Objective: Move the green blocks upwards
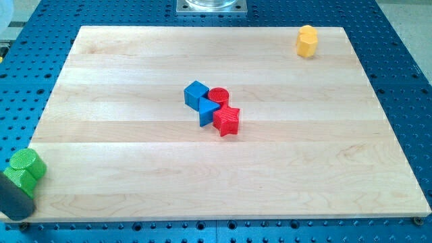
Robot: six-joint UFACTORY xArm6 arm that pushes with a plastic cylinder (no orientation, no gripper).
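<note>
At bottom-left, my tip (19, 214) seemingly against green blocks (24, 167)

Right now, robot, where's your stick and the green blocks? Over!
My tip at the view's bottom-left corner, just below the green blocks. Greens at the board's left edge. Nothing above them. Over.

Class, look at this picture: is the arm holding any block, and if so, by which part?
Nothing is held. The arm has only a rod; my tip sits at the view's bottom left, against the green blocks, partly hiding them.
</note>
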